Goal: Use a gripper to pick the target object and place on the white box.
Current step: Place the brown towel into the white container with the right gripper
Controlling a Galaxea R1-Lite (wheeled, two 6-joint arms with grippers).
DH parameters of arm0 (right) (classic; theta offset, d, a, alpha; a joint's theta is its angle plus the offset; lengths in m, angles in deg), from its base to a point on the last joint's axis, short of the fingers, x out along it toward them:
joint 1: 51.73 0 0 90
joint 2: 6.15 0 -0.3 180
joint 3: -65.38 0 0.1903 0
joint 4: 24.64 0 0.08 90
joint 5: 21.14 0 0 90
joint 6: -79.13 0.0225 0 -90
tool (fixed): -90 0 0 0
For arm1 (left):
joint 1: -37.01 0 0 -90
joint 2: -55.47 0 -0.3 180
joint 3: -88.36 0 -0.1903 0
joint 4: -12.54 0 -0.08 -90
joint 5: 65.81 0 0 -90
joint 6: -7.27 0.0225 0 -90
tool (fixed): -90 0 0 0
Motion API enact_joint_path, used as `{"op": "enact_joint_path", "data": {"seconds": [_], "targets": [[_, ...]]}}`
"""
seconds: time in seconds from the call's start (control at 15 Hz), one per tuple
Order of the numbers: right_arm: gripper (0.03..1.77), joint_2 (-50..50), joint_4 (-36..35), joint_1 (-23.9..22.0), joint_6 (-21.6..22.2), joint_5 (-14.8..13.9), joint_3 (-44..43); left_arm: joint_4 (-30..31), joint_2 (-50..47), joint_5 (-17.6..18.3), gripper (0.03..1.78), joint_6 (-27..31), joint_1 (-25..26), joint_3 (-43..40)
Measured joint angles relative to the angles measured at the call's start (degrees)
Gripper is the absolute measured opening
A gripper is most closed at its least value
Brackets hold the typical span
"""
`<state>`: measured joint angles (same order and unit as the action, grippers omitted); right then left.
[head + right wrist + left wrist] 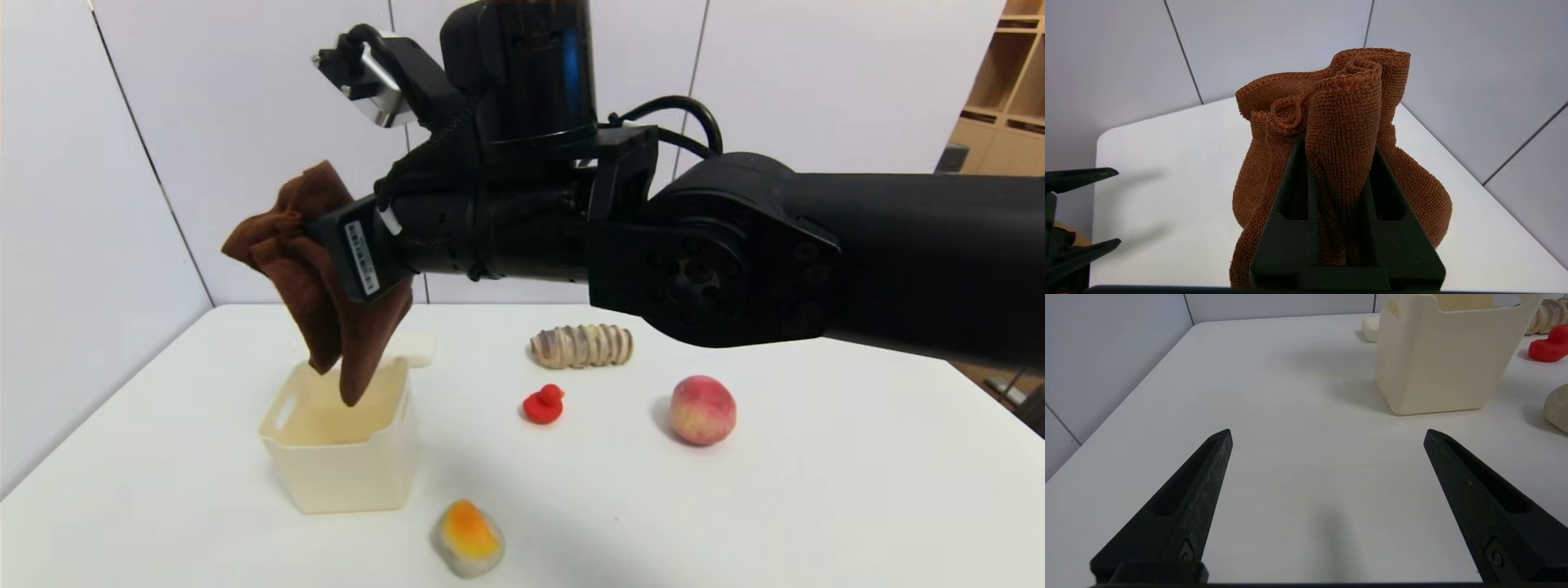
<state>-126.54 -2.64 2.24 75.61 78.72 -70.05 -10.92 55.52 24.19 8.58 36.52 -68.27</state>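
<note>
Brown towel pinched between right gripper jaws (folds bulging out both sides)

A robot test lab: a bare white table boxed in by plain grey partition panels, toy props scattered about, wooden shelving at two o'clock.

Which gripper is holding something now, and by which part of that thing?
The right gripper pinches the brown towel at a bunched fold near its top; the rest hangs above the white box. The left gripper holds nothing.
</note>
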Motion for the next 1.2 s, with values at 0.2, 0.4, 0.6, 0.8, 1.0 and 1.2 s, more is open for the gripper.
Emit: {"op": "enact_joint_path", "data": {"seconds": [0.2, 0.4, 0.6, 0.8, 1.0, 1.2], "targets": [[0.29, -1.5, -2.1, 1.5, -0.1, -0.1, 0.0, 0.0, 0.0, 0.0, 1.69, 0.0, 0.0, 0.0], [0.29, -3.9, -5.0, 2.4, -0.9, -0.1, 0.1, 0.0, 0.0, 0.0, 1.69, 0.0, 0.0, 0.0], [0.29, -7.0, -5.3, 2.5, -2.5, -0.4, 0.1, 0.0, 0.0, 0.0, 1.69, 0.0, 0.0, 0.0], [0.29, -9.4, -5.3, 2.2, -2.5, -0.6, 0.1, 0.0, 0.0, 0.0, 1.69, 0.0, 0.0, 0.0], [0.29, -11.3, -5.0, 1.8, -2.6, -0.6, 0.1, 0.0, 0.0, 0.0, 1.69, 0.0, 0.0, 0.0], [0.29, -12.6, -4.8, 1.1, -2.6, -0.6, 0.1, 0.0, 0.0, 0.0, 1.69, 0.0, 0.0, 0.0]]}}
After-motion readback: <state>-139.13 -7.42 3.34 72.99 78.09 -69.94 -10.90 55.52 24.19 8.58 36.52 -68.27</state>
